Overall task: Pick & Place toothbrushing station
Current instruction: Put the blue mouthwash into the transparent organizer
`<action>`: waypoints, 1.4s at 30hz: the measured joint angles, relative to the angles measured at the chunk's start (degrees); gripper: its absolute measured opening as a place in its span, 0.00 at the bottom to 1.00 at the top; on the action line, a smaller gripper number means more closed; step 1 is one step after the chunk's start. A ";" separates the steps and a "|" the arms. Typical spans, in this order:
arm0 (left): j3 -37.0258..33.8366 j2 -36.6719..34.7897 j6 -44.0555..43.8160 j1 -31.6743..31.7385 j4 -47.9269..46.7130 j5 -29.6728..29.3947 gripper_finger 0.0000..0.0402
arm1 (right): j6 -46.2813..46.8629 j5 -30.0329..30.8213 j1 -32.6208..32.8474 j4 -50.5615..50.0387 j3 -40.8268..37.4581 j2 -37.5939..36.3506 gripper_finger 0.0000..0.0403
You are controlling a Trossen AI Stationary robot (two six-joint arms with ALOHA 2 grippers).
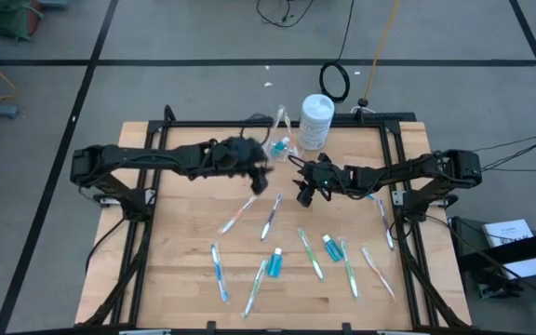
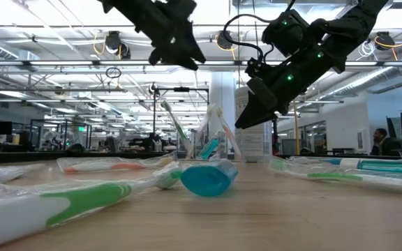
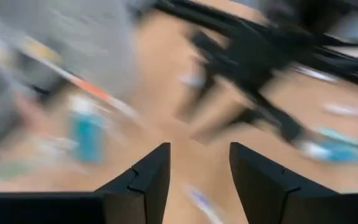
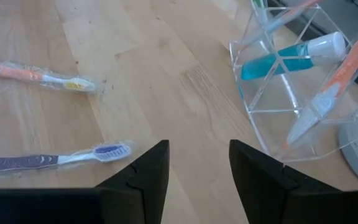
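The clear plastic cup [image 1: 280,141] stands at the table's far middle, with a blue tube [image 4: 291,56] and an orange-handled toothbrush [image 4: 331,87] standing slanted in it. Several wrapped toothbrushes lie flat on the wood, among them an orange one [image 1: 238,214] and a purple one [image 1: 271,216]. Two blue tubes [image 1: 274,263] [image 1: 331,247] lie nearer the front. My left gripper [image 1: 261,181] hangs open above the table, left of the cup, holding nothing [image 3: 199,155]. My right gripper [image 1: 303,195] is open and holds nothing, just near-side of the cup [image 4: 199,152].
A tall white canister [image 1: 316,121] stands just to the right of the cup at the far edge. More toothbrushes lie toward the right side [image 1: 382,219] and the front [image 1: 218,272]. Black frame rails [image 1: 394,167] run along the table's sides. Bare wood [image 1: 184,242] lies at the left.
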 joint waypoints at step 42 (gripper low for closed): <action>0.03 28.92 -37.85 -26.65 11.93 -4.24 0.56 | 14.04 0.22 14.62 7.21 -7.42 0.04 0.40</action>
